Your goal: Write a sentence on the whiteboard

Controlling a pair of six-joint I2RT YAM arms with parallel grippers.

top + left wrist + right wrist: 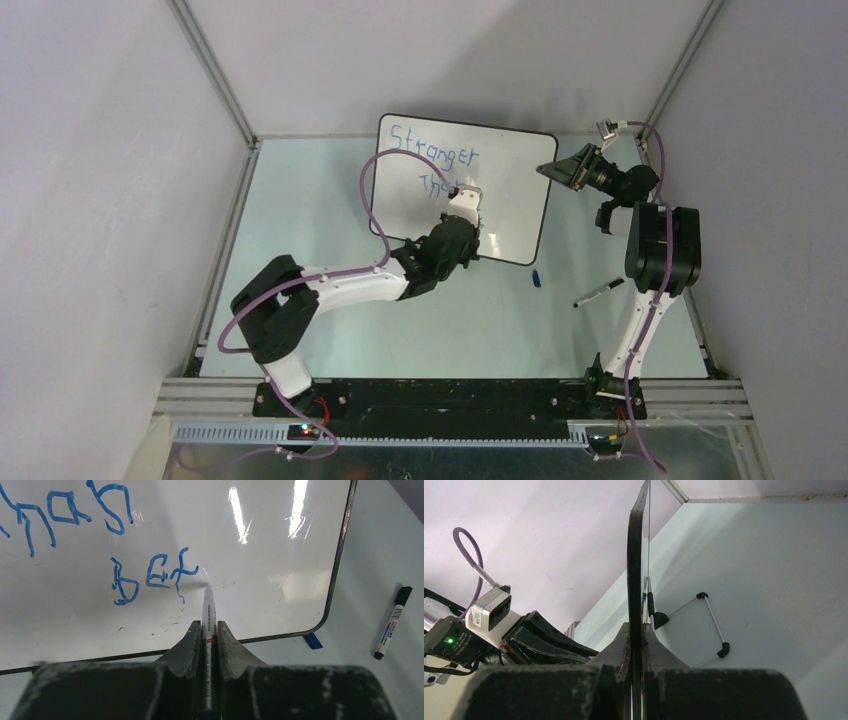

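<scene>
My left arm stretched low over the table (370, 555), my left gripper (208, 630) clamped on a marker (208, 607) whose tip touched the whiteboard (280, 540) just right of the sentence (150, 577). Bare white board lay open ahead and rightward to the black rim. My right gripper (636, 635) was shut on that board's right edge.

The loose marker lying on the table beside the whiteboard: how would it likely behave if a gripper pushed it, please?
The loose marker looks slim and round-bodied, so a sideways push would probably roll it across the smooth table. It seems rigid and light, likely spinning if pushed at one end.
</scene>
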